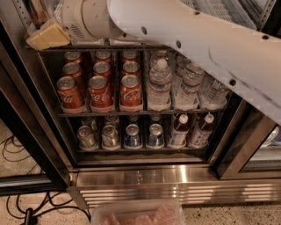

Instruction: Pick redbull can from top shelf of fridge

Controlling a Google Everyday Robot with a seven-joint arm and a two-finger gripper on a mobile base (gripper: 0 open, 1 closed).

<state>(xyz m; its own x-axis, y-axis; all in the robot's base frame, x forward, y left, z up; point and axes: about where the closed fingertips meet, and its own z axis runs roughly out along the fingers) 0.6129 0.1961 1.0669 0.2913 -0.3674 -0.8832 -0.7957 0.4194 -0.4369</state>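
Far left: black cables (12, 151) lie on the speckled floor beside the dark frame of the fridge (30, 114). Top left: your gripper (47, 36) is up at the top shelf (88, 47), with its tan pad over the rack's front left corner. You can't tell from this view whether it is spread or clamped on anything. The redbull can (38, 12) stands just behind and above the gripper, at the left end of the top shelf. It is only partly in view, cut off by the upper edge. Whether it touches the gripper, can't tell. Your white arm (197, 39) runs from there down to the right edge and covers most of the top shelf. White slotted trays (219, 8) show above it at upper right. Next rack down: three columns of red Coca-Cola cans (101, 90) on the left, water bottles (159, 85) on the right, all upright. Lowest rack: small silver-blue cans (131, 135) left and centre, two white-capped bottles (179, 129) right of them. Below that is the stainless steel base (153, 182) with louvres. Bottom centre: a clear plastic tub (136, 213) with pinkish contents, cut off by the lower edge.
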